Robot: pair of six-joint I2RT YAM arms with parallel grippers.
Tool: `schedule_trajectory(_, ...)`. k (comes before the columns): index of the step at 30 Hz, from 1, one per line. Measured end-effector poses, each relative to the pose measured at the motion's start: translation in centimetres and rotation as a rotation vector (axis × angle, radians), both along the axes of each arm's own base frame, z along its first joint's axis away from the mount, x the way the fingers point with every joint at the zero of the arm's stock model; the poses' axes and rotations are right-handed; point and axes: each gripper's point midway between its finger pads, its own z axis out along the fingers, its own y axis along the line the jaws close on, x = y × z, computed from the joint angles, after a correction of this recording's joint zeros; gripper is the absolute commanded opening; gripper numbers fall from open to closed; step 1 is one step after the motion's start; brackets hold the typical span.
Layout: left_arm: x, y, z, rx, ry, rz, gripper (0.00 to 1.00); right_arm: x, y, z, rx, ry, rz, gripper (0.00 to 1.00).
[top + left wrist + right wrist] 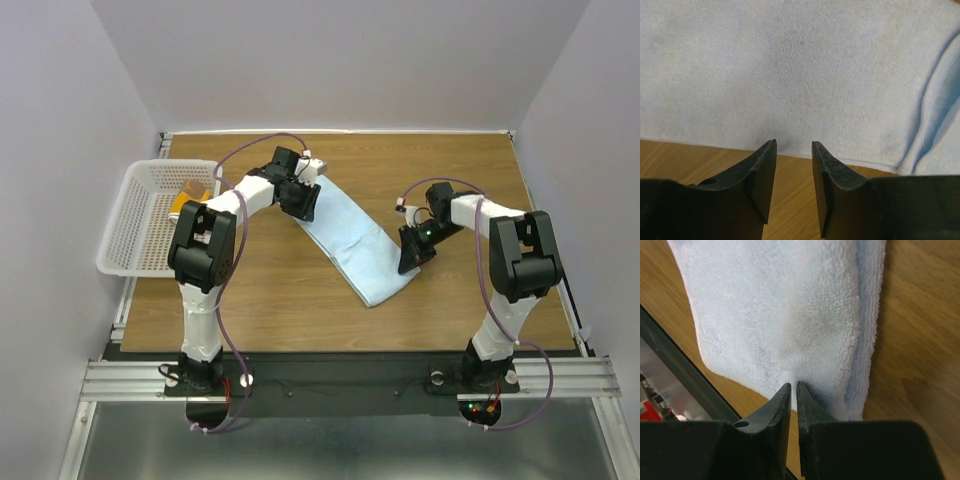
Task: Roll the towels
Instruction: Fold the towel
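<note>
Mid-frame on your bench (260,300), the blue towel (352,248) lies diagonally.
Left jaws narrowly apart, empty; right jaws pinch its lower-right edge.

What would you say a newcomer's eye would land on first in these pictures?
First, the blue towel, lying as a long diagonal strip across the middle of the wooden table. Next, a gripper at each end of it: the left gripper is open at the far edge, and the right gripper is pinched almost shut on the near end. At the table's left edge, a white basket holds a yellow towel.
</note>
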Motion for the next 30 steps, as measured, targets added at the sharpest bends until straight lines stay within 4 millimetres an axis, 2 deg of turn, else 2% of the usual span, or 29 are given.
schedule_trajectory(4, 0.1, -0.1, -3.0, 0.018, 0.051, 0.002, 0.42, -1.5, 0.2, -1.3, 0.013, 0.066, -0.018, 0.12)
schedule_trajectory(6, 1.0, -0.6, -2.9, 0.007, 0.045, -0.002, 0.41, -2.3, 0.6, -1.5, 0.045, 0.103, -0.028, 0.1)
schedule_trajectory(10, 4.2, -1.9, -2.9, -0.018, 0.016, -0.007, 0.4, -3.5, 1.7, -1.7, 0.126, 0.186, -0.045, 0.08)
schedule_trajectory(14, 7.8, -4.1, -2.6, -0.065, -0.017, -0.031, 0.4, -5.1, 3.4, -1.7, 0.2, 0.267, -0.033, 0.16)
schedule_trajectory(16, 9.3, -5.0, -2.6, -0.084, -0.032, -0.041, 0.48, -6.1, 4.8, -1.5, 0.215, 0.282, 0.006, 0.2)
schedule_trajectory(19, 10.3, -6.1, -2.2, -0.097, -0.054, -0.062, 0.61, -7.4, 7.2, -0.9, 0.251, 0.285, 0.084, 0.24)
schedule_trajectory(20, 10.4, -6.2, -2.1, -0.098, -0.059, -0.066, 0.64, -7.8, 7.7, -0.8, 0.258, 0.293, 0.1, 0.24)
schedule_trajectory(21, 10.4, -6.3, -2.1, -0.093, -0.063, -0.073, 0.74, -8.1, 8.0, -0.6, 0.263, 0.297, 0.111, 0.25)
schedule_trajectory(23, 10.3, -6.2, -1.9, -0.09, -0.07, -0.081, 0.85, -8.1, 8.3, 0.1, 0.277, 0.285, 0.118, 0.25)
schedule_trajectory(24, 10.2, -6.1, -1.8, -0.092, -0.079, -0.083, 0.99, -7.8, 8.4, 0.9, 0.29, 0.26, 0.118, 0.24)
schedule_trajectory(27, 7.3, -4.4, -0.7, -0.072, -0.082, -0.084, 0.99, -6.5, 8.6, 3.4, 0.323, 0.169, 0.12, 0.24)
schedule_trajectory(28, 5.4, -3.3, 0.9, -0.074, -0.09, -0.08, 0.99, -5.8, 8.6, 4.3, 0.338, 0.13, 0.118, 0.24)
schedule_trajectory(30, 3.9, -2.3, 3.8, -0.093, -0.146, -0.082, 0.99, -4.0, 8.8, 6.5, 0.367, 0.044, 0.108, 0.25)
